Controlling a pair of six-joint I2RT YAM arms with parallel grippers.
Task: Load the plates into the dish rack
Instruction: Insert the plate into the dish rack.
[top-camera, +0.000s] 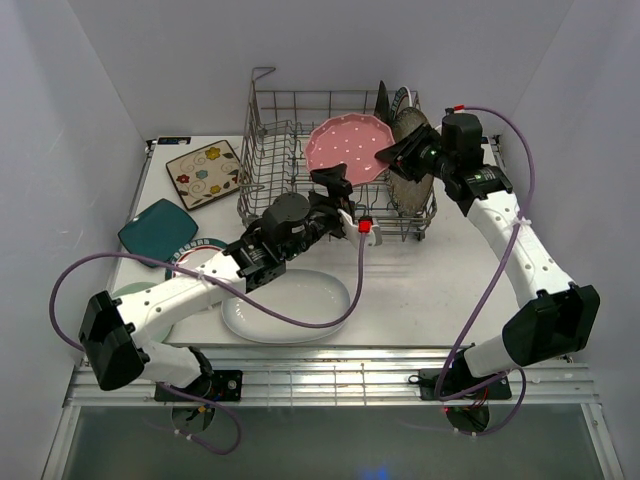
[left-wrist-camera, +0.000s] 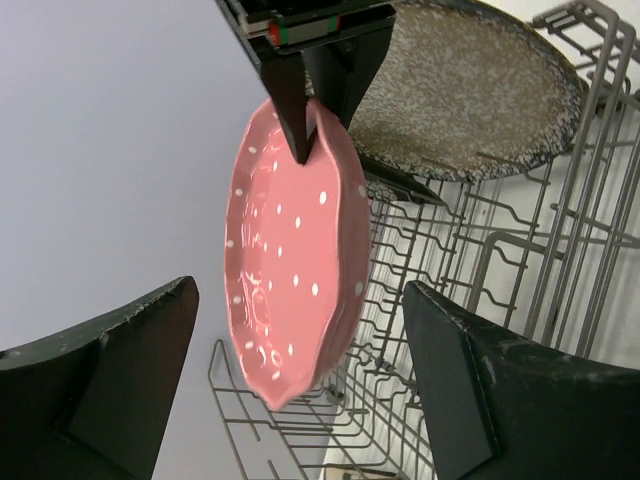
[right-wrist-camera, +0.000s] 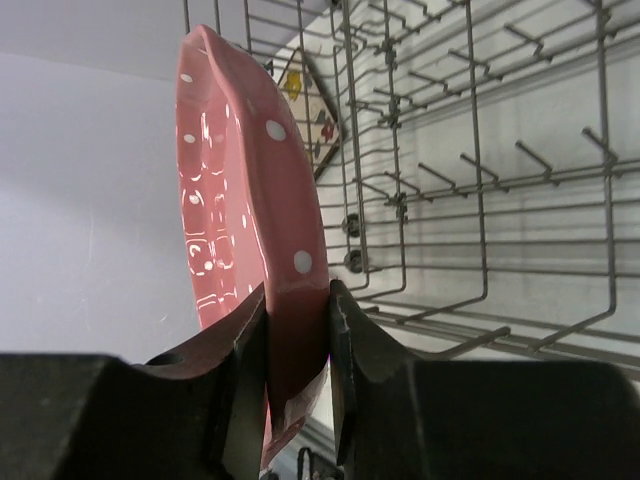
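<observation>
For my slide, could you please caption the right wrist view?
Right hand grips pink dotted plate by its rim, dish rack behind.

Dish rack (top-camera: 270, 165): you have one.
Table plates (top-camera: 205, 172): you can count five, perhaps more stacked.
At the rack: you can make out four: pink dotted plate (top-camera: 345, 150), speckled plate (top-camera: 412, 128), dark plate (top-camera: 383, 100), pattern-rimmed plate.

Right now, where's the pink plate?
Top view: the pink plate is over the middle of the dish rack, its right rim pinched by the right tool, beside the speckled plate.

Bright even light, soft shadows, glare on the pink plate (right-wrist-camera: 250, 230), near edges seemingly blurred
</observation>
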